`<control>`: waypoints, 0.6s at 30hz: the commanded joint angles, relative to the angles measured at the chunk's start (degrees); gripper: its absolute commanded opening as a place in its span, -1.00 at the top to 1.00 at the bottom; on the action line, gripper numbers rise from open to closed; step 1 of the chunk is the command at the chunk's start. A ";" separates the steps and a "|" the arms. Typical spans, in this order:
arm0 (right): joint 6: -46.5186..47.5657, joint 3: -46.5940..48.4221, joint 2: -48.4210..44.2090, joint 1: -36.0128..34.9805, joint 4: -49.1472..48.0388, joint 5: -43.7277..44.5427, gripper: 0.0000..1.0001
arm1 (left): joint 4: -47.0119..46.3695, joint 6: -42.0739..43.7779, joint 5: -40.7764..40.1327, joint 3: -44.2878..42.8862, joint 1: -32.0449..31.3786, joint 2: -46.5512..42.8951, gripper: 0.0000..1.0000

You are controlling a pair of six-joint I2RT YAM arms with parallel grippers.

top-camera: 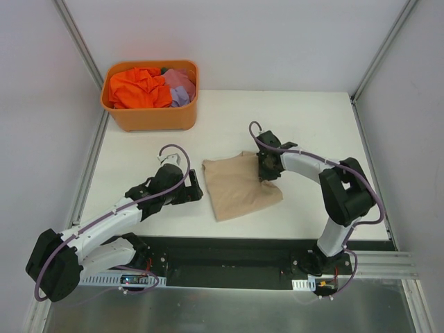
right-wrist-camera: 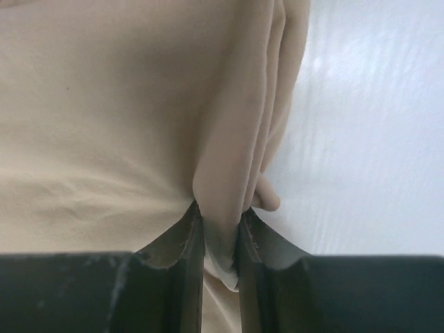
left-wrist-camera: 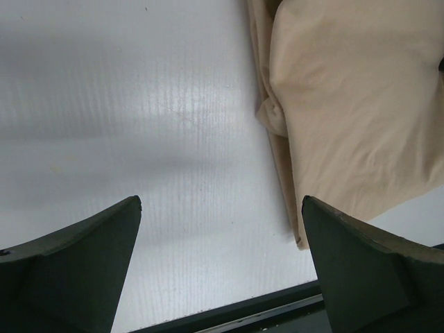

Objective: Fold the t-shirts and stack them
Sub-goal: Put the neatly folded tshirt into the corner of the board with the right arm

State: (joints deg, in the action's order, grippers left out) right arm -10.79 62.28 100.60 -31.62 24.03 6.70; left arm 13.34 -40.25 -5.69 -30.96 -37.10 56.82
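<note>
Beige t-shirt [right-wrist-camera: 104,104] pinched in right gripper [right-wrist-camera: 222,216], left gripper [left-wrist-camera: 222,202] spread wide above table [left-wrist-camera: 139,104]

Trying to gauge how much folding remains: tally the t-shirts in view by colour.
beige t-shirt, on the table: 1
orange t-shirt, in the tub: 1
lilac t-shirt, in the tub: 1
pink t-shirt, in the tub: 1
Total: at least 4 showing; the tub may hide more.

The flat white surface [top-camera: 312,125] carries a rounded orange plastic tub [top-camera: 149,121]. A folded beige cloth t-shirt [top-camera: 236,191] lies near-right of the tub, apart from it.
</note>
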 commanded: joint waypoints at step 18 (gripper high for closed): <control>17.99 4.60 2.23 26.60 14.37 21.69 0.99 | 2.13 1.14 -4.68 3.45 3.44 -5.14 -0.98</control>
State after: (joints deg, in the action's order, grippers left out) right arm 3.29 67.16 103.77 -8.01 34.52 23.46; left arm 15.11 -40.03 -8.43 -28.16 -34.39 53.23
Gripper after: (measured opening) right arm 0.218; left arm 0.990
